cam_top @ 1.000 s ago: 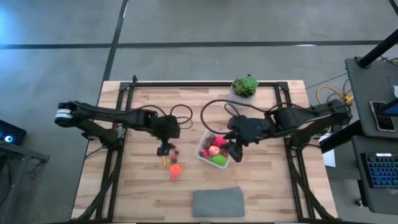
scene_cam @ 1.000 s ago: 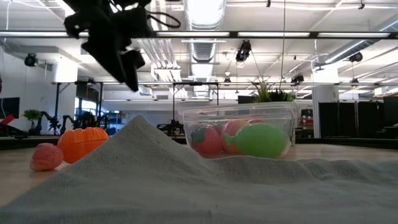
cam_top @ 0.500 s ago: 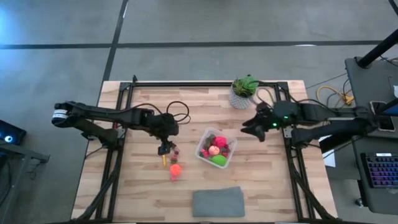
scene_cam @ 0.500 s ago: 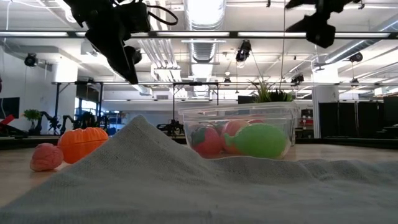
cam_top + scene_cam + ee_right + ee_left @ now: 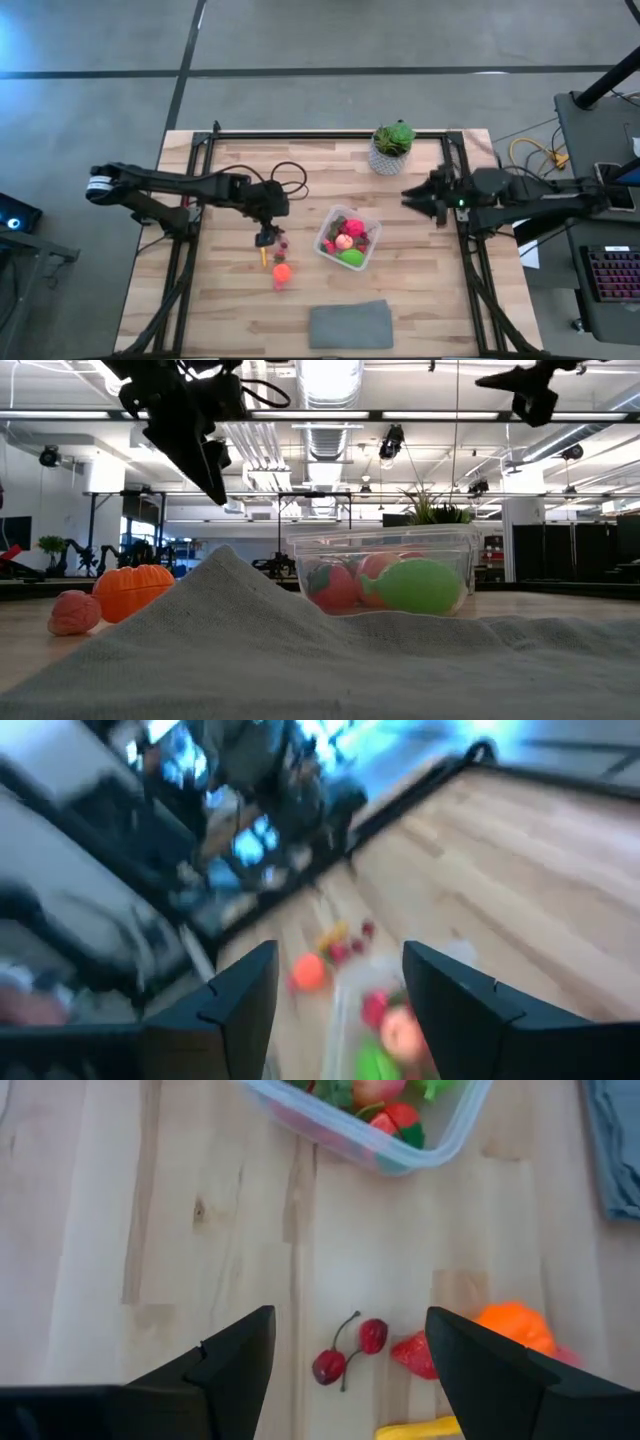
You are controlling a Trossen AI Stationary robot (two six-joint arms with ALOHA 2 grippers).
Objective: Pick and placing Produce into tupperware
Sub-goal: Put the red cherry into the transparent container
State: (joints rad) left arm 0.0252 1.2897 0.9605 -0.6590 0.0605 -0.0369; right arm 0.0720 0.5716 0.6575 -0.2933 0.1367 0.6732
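The clear tupperware [image 5: 346, 240] sits mid-table and holds several red, pink and green produce pieces [image 5: 418, 584]. Left of it, loose produce rests on the wood: a pair of dark red cherries [image 5: 346, 1352], a red piece [image 5: 412, 1355], an orange pumpkin [image 5: 282, 270], a yellow piece [image 5: 418, 1430] and a pink berry [image 5: 74, 611]. My left gripper [image 5: 264, 238] hangs open above the cherries, its fingers on either side of them and apart from them [image 5: 348, 1370]. My right gripper [image 5: 418, 197] is open and empty, raised near the table's right edge.
A leafy plant in a white pot [image 5: 391, 147] stands at the far edge. A grey cloth [image 5: 350, 324] lies at the near edge and bulks large in the low view [image 5: 330, 660]. Bare wood lies to the right of the tub.
My right gripper has moved away from the tupperware, where it was a second ago, and drawn back toward the table's right edge, staying at about the same height. The left gripper has kept nearly still above the loose produce.
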